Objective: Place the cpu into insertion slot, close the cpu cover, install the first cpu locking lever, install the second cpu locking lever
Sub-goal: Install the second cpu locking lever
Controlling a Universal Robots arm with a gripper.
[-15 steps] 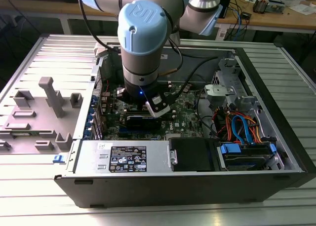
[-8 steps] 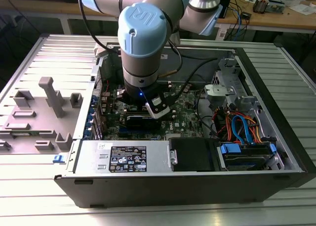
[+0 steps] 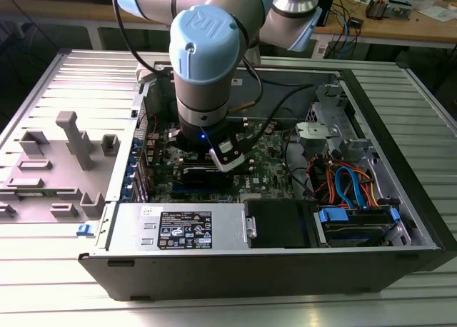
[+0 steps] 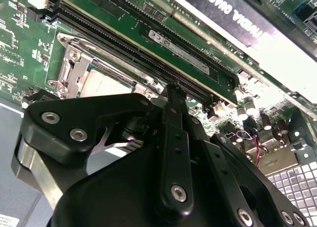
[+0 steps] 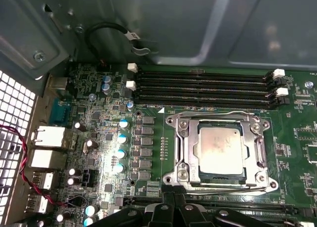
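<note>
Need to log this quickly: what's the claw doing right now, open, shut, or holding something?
Claw: shut, holding nothing; it hangs close over the green circuit board, beside the flat square silvery-grey chip seated under the closed silvery metal frame plate.

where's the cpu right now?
The cpu sits in the insertion slot on the green board, framed by the cpu cover, in both wrist views. The long black memory slots run alongside.
</note>
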